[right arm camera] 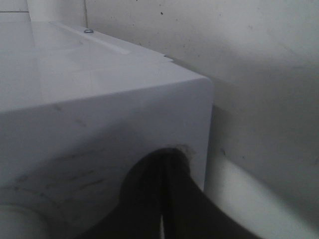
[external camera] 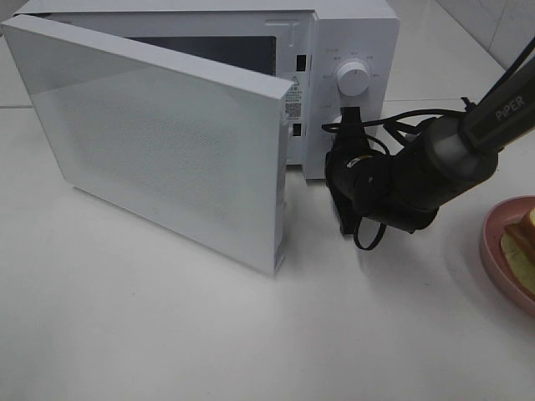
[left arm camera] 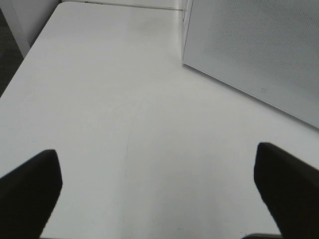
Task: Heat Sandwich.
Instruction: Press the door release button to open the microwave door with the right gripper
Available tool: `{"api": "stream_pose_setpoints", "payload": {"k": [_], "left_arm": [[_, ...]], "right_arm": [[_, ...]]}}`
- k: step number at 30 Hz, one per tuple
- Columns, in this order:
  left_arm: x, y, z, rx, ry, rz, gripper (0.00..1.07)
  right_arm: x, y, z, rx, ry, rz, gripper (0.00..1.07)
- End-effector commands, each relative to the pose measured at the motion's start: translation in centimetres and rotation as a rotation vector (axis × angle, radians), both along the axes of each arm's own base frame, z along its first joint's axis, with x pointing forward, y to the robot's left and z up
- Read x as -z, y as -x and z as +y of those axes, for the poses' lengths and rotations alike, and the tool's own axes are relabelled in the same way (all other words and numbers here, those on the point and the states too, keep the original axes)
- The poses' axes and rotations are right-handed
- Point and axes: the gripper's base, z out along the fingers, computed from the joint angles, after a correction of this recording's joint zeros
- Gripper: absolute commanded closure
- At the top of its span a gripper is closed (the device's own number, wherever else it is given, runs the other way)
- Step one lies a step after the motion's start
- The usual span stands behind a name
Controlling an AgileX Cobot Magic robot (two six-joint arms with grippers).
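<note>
The microwave door (external camera: pixel 159 134) is standing open, presumably ready for loading. The right gripper (external camera: pixel 350 119), jaws pinched shut, is sitting just beneath the dial (external camera: pixel 352 80). The left gripper (left arm camera: pixel 159 191) is hanging spread wide beside the door. The sandwich (external camera: pixel 522 242) is waiting on its pink plate (external camera: pixel 493 251), well apart.

High overview, wrist close-ups (shared microwave (external camera: pixel 167 142))
</note>
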Motion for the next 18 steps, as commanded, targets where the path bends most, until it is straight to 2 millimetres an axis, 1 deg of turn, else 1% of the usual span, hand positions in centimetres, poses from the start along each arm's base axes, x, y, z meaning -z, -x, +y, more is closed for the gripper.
{"api": "stream_pose_setpoints", "payload": {"k": [1,12,18], "left_arm": [[-0.01,0.22,-0.07,-0.001,0.007,-0.026,0.07],[-0.01,0.22,-0.07,-0.001,0.007,-0.026,0.07],[-0.01,0.22,-0.07,-0.001,0.007,-0.026,0.07]], "right_arm": [[-5.69,-4.16,-1.31,0.063,0.046,-0.424,1.07],[-5.64,-4.13,-1.2,0.058,0.045,-0.418,1.07],[-5.1,-4.06,-1.01,0.037,0.038,-0.359,1.07]]}}
